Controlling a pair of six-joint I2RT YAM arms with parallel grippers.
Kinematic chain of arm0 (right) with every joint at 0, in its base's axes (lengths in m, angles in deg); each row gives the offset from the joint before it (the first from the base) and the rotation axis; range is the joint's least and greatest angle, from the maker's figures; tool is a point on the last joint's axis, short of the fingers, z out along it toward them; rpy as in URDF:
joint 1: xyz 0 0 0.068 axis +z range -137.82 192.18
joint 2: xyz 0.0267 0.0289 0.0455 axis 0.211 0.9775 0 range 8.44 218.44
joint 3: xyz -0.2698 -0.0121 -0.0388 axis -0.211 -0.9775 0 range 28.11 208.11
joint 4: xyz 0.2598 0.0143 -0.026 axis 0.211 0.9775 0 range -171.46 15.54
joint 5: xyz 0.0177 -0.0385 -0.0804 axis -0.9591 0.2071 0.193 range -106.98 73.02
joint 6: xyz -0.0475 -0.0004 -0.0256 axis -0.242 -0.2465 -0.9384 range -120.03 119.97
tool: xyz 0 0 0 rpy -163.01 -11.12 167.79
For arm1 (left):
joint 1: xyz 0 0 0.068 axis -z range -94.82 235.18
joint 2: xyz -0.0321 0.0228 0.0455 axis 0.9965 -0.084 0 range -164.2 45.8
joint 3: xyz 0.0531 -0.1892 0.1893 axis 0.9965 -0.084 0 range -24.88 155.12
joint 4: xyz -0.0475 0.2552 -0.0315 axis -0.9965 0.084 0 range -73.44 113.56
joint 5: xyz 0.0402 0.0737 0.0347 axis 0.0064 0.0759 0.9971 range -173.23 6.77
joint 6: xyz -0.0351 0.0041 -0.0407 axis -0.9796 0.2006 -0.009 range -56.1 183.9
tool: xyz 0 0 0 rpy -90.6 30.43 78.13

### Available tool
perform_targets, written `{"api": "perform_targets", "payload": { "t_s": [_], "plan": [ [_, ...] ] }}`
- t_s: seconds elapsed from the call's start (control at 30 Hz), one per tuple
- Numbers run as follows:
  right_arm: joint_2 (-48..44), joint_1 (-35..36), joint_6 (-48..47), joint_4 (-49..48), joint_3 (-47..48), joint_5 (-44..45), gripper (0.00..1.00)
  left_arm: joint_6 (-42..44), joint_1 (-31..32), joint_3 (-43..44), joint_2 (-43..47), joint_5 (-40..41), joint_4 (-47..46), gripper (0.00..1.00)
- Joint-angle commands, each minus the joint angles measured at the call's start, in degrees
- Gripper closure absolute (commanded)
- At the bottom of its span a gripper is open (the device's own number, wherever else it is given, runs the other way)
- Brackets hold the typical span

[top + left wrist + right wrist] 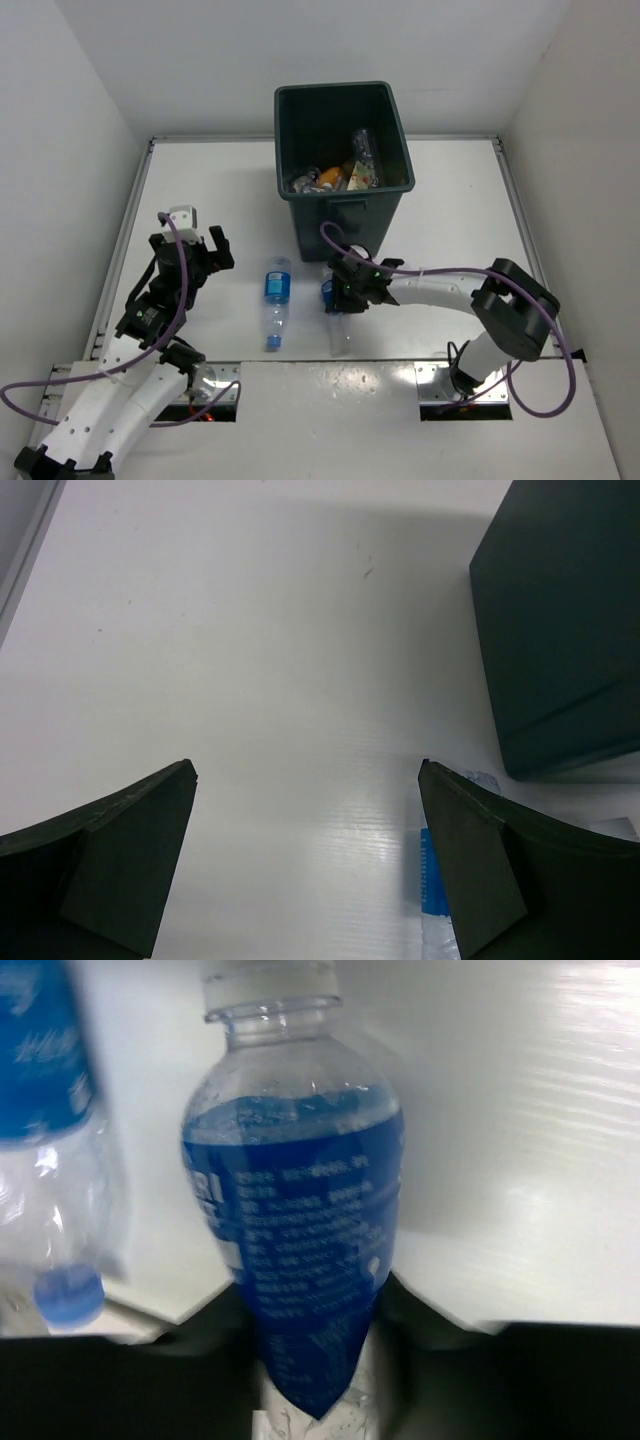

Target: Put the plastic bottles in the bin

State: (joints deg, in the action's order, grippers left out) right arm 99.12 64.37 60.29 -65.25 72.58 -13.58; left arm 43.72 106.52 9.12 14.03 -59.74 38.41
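The dark grey-green bin (342,205) stands at the back middle of the table. A clear bottle (362,148) leans inside it. My right gripper (342,292) is shut on a blue-labelled plastic bottle (296,1250) just in front of the bin, low over the table; the bottle also shows in the top view (337,335). A second blue-labelled bottle (277,300) lies on the table to its left, blue cap toward me, and shows in the right wrist view (45,1110). My left gripper (196,256) is open and empty, left of that bottle, whose label (432,870) shows by the right finger.
The bin also holds an orange bottle (322,178) and a small carton (362,177). The bin's side (560,630) fills the right of the left wrist view. White walls enclose the table on three sides.
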Motion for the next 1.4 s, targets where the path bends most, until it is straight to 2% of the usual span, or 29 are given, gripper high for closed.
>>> {"api": "perform_targets", "payload": {
  "t_s": [0.0,0.1,0.13,0.17,0.23,0.33,0.47,0.57,0.6,0.67,0.73,0.8,0.9,0.93,1.0,1.03,1.1,1.13,1.17,1.37],
  "plan": [
    [-4.97,3.18,-12.27,-2.23,1.85,0.21,0.86,-0.21,0.54,1.86,0.13,0.6,-0.22,0.0],
    [-9.61,5.38,-20.12,-0.74,4.13,-1.98,0.89,-0.21,0.54,1.86,0.13,0.6,-0.22,0.0],
    [-10.86,6.6,-26.41,0.13,4.66,-5.47,0.92,-0.21,0.54,1.86,0.65,0.6,-0.22,0.0],
    [-12.09,7.4,-29.78,1.01,6.23,-7.34,0.97,-0.21,0.54,1.86,0.66,0.6,-0.22,0.0],
    [-15.33,10.2,-36.29,4.69,8.26,-11.2,1.0,-0.21,0.54,1.86,0.66,0.6,-0.22,0.0],
    [-17.28,11.54,-51.47,8.74,17.8,-14.01,1.0,-0.21,0.54,1.86,0.66,0.07,-0.22,0.0],
    [-14.75,7.6,-60.72,9.11,32.93,-18.95,1.0,-0.21,0.54,1.33,0.66,0.07,-0.22,0.0],
    [-12.29,5.31,-62.95,4.73,43.48,-18.09,1.0,-0.21,0.54,1.33,0.66,0.07,-0.22,0.0],
    [-11.06,2.08,-60.95,1.84,46.64,-16.95,1.0,-0.21,0.54,1.33,0.66,0.07,-0.22,0.0],
    [-4.13,-5.2,-57.08,1.28,59.11,-18.15,0.99,-0.21,0.54,1.33,0.66,0.68,-0.22,0.0],
    [0.97,-8.84,-54.51,1.81,69.9,-20.1,0.98,-0.21,0.54,1.33,0.66,0.68,-0.22,0.0],
    [5.64,-12.08,-53.12,-1.33,73.21,-19.58,0.94,-0.21,0.54,1.33,0.66,0.68,-0.22,0.0],
    [8.89,-16.74,-49.95,-5.38,74.71,-19.57,0.8,-0.21,0.54,1.33,0.13,1.21,-0.22,0.0],
    [9.78,-17.98,-47.85,-6.79,75.49,-19.57,0.68,-0.21,0.54,1.33,0.13,1.21,-0.22,0.0],
    [12.41,-20.88,-46.35,-6.8,76.29,-19.05,0.59,-0.21,0.54,1.33,0.13,1.21,-0.22,0.0],
    [12.94,-21.5,-45.73,-6.8,76.82,-19.04,0.44,-0.21,0.54,1.33,0.13,1.21,-0.22,0.0],
    [12.95,-22.04,-45.72,-7.32,76.82,-18.43,0.32,-0.21,0.54,1.33,0.13,1.73,-0.22,0.0],
    [12.95,-22.56,-45.03,-7.85,76.82,-17.82,0.12,-0.21,0.54,1.33,0.74,1.74,-0.22,0.0],
    [12.95,-22.56,-45.02,-7.86,76.82,-17.81,0.0,-0.21,0.54,1.33,0.74,2.26,-0.22,0.0],
    [7.96,-23.09,-44.41,-9.43,74.03,-10.27,0.0,-0.21,0.54,1.33,0.22,2.79,-0.22,0.0]
  ]
}}
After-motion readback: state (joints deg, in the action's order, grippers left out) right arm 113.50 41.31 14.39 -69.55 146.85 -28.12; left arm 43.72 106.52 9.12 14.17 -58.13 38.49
